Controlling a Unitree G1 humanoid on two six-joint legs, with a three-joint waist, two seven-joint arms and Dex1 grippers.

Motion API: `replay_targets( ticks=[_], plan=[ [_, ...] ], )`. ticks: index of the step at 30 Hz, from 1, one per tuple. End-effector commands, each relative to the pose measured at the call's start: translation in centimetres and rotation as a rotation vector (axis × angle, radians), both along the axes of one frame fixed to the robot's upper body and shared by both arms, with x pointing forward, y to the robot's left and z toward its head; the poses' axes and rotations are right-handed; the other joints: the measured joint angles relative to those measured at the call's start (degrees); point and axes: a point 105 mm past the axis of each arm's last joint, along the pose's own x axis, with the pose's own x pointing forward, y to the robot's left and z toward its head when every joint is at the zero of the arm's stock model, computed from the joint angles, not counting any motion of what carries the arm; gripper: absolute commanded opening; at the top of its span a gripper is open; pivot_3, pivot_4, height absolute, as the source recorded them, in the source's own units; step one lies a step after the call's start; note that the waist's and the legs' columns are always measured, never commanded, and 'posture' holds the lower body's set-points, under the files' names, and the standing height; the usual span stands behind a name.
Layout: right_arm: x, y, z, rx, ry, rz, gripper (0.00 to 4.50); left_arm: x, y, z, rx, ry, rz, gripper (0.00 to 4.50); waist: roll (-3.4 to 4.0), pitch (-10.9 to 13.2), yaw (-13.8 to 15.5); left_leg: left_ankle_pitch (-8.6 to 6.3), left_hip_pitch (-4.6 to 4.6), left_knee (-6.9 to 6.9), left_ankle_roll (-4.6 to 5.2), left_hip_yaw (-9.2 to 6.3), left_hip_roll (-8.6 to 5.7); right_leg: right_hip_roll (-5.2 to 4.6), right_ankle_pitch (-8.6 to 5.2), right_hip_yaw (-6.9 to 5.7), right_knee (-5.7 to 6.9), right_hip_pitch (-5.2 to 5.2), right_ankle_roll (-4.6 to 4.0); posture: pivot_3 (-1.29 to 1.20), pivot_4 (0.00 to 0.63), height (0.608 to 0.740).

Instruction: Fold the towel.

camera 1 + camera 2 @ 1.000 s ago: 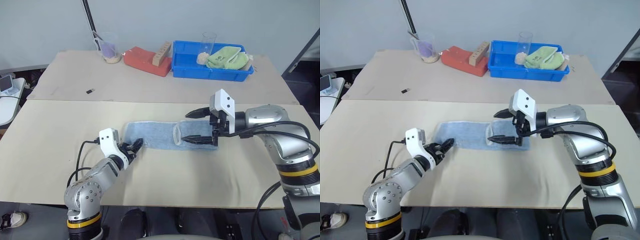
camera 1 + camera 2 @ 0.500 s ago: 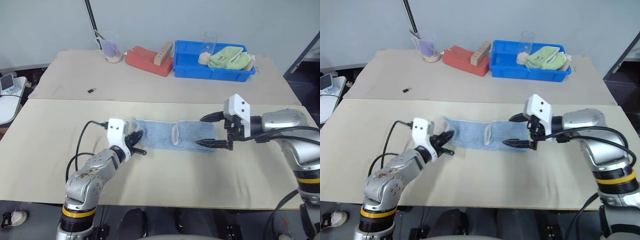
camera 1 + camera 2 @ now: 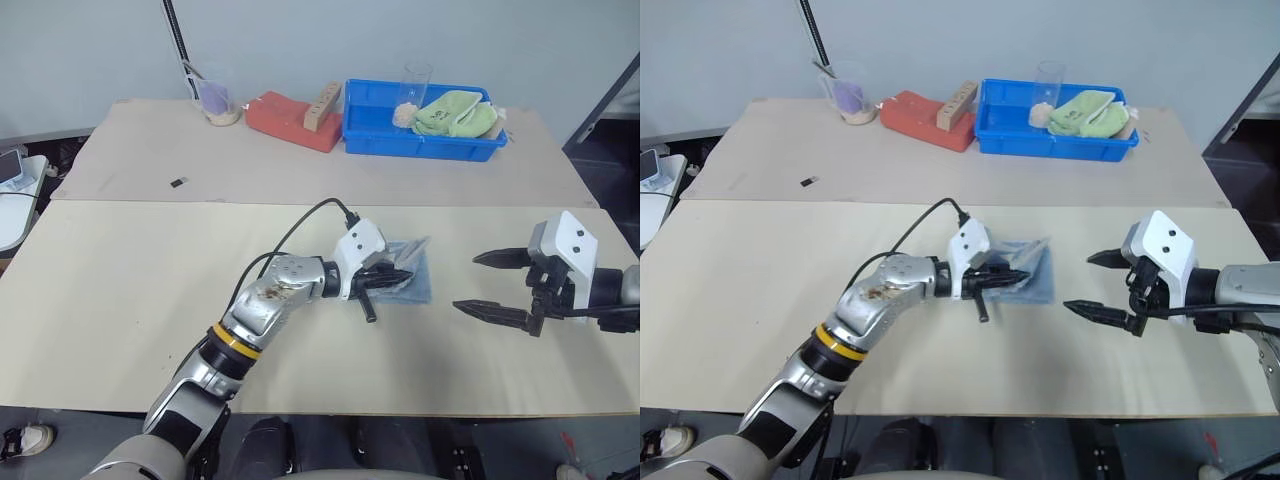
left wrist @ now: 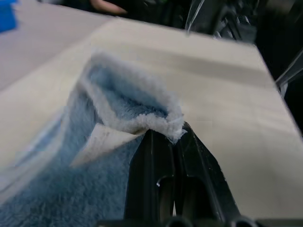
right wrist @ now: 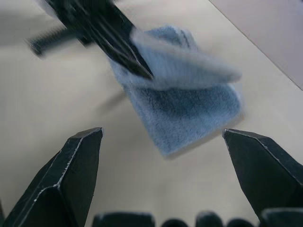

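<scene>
**Folding the towel: left hand mid-carry w/ one end**

Carrying one end of the towel [image 3: 408, 272] across is the step we judge to be in hand. Our left hand [image 3: 400, 275] is clenched on a bunched edge of it, fingers [image 4: 156, 156] pinching the cloth right at their tips, as the left wrist view shows. Our right hand [image 3: 497, 283] hangs released, jaws wide apart, off to the right of the towel & not touching it.

To do this well, we'd say:
- keep the pinch tight; only a little cloth sits btwn the tips, so it could slip
- bring the held end down so its edge lines up w/ the edge of the layer below, not skewed
- lower before letting go, so the top layer doesn't flop or roll back
- right hand could press or smooth the lower layer if it shifts

Towel itself: light blue terry, fuzzy pile, pale whitish trim along the lifted edge. It lies near the middle of the tan surface [image 3: 120, 300], doubled over into a compact shape, upper layer raised in a loose arch above the flat lower layer. Looks soft & limp, so we expect it to sag where unsupported.
</scene>
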Motion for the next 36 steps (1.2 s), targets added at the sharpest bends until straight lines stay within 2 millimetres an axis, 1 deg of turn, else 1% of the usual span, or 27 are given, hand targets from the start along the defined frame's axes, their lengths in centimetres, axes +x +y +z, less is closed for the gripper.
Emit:
replay_targets(
  ticks=[1,4,6,9,12,14,15,17,19,21,22,24,27,30,36],
  plan=[
    [-0.5,0.1,1.2,0.008,-0.054,-0.018,4.5,0.2,-0.6,0.6,-0.011,-0.069,-0.033,0.89,0.0,0.0,0.0,0.0,-0.02,0.0,0.0,-0.03,-0.01,-0.01,0.0,0.0,-0.01,0.0,0.0,0.0,0.15,0.717],
    [-0.5,0.1,1.2,0.012,-0.055,-0.029,4.5,-0.3,-0.8,0.9,-0.04,-0.066,-0.068,2.18,0.0,0.0,0.0,0.0,-0.01,0.03,0.0,-0.11,-0.02,-0.02,0.01,0.0,-0.07,0.0,0.03,0.0,0.15,0.717],
    [-0.5,0.1,1.3,0.017,-0.057,-0.032,4.5,-0.7,-0.8,1.2,-0.06,-0.062,-0.083,3.16,0.01,0.0,0.1,0.0,0.0,0.07,0.01,-0.15,-0.03,-0.02,0.02,0.0,-0.1,-0.01,0.06,0.0,0.15,0.717],
    [0.2,0.5,1.7,0.046,-0.086,-0.026,4.5,-1.1,0.4,2.9,-0.14,-0.078,-0.088,4.48,0.01,0.0,-0.1,0.0,-0.01,0.1,0.02,-0.16,-0.02,-0.02,0.04,0.0,-0.12,-0.02,0.09,0.0,0.15,0.717],
    [1.2,1.4,2.3,0.1,-0.128,-0.011,4.5,-0.8,3.3,4.3,-0.158,-0.134,-0.058,4.48,0.0,0.0,-0.2,0.0,0.0,0.1,0.02,-0.16,0.05,-0.02,0.05,0.02,-0.08,-0.03,0.1,0.0,0.15,0.717],
    [2.5,2.5,2.7,0.159,-0.185,-0.003,4.5,-0.6,6.6,5.1,-0.152,-0.147,-0.025,4.48,0.02,0.0,-0.6,0.0,0.0,0.09,0.01,-0.16,0.06,0.05,0.06,0.02,-0.02,-0.02,0.08,0.0,0.15,0.717],
    [3.0,3.0,2.9,0.182,-0.205,-0.004,4.5,-0.7,7.7,5.4,-0.147,-0.149,-0.012,4.48,0.04,0.0,-0.7,0.0,0.02,0.07,0.0,-0.13,0.13,0.15,0.05,0.06,0.03,-0.03,0.08,0.0,0.15,0.717],
    [4.2,4.0,3.3,0.229,-0.252,0.003,4.5,-1.0,10.5,5.6,-0.106,-0.171,0.01,4.48,0.06,0.0,-0.8,0.01,0.05,0.07,0.0,-0.16,0.18,0.22,0.04,0.05,0.08,-0.07,0.05,0.0,0.15,0.717],
    [5.6,5.2,3.6,0.278,-0.292,0.012,4.5,-1.8,13.7,5.3,-0.033,-0.186,0.03,4.48,0.1,0.0,-1.0,0.03,0.08,0.08,-0.04,-0.14,0.19,0.23,0.01,0.06,0.27,-0.29,-0.01,0.0,0.15,0.717],
    [6.6,5.9,3.4,0.313,-0.306,0.01,4.5,-2.8,15.9,5.1,0.022,-0.193,0.029,4.48,0.1,0.0,-0.9,0.04,0.08,0.1,-0.06,-0.13,0.21,0.14,-0.04,0.04,0.42,-0.34,-0.04,0.0,0.15,0.717],
    [7.0,6.1,3.0,0.315,-0.303,0.01,4.5,-3.2,16.8,5.1,0.038,-0.194,0.038,4.48,0.11,0.0,-0.7,0.04,0.06,0.1,-0.06,-0.12,0.23,0.11,-0.05,0.0,0.41,-0.35,-0.04,0.0,0.15,0.717],
    [7.3,6.4,1.7,0.304,-0.286,0.019,4.5,-4.0,17.6,5.3,0.04,-0.188,0.047,4.48,0.11,0.0,0.3,0.04,0.02,0.11,-0.06,-0.12,0.18,-0.04,-0.08,-0.1,0.4,-0.35,0.0,0.0,0.15,0.717],
    [7.7,6.5,0.2,0.316,-0.267,0.009,4.5,-4.8,17.8,5.5,0.028,-0.185,0.058,4.48,0.12,0.0,1.3,0.02,-0.05,0.24,-0.02,-0.07,0.12,-0.19,-0.09,-0.18,0.34,-0.31,0.01,0.0,0.15,0.717],
    [8.3,6.7,-1.4,0.341,-0.251,-0.012,4.5,-5.2,17.8,5.4,0.017,-0.187,0.076,4.48,0.12,0.0,1.3,0.0,-0.05,0.35,0.01,-0.04,0.09,-0.22,-0.08,-0.18,0.33,-0.25,0.02,0.0,0.15,0.717],
    [9.5,6.4,-5.0,0.325,-0.221,-0.045,4.5,-5.4,17.5,5.1,0.011,-0.192,0.077,4.48,0.12,0.0,0.6,0.03,0.05,0.34,-0.03,-0.03,0.08,0.0,-0.09,-0.18,0.53,-0.26,-0.05,0.0,0.15,0.717]
  ],
)
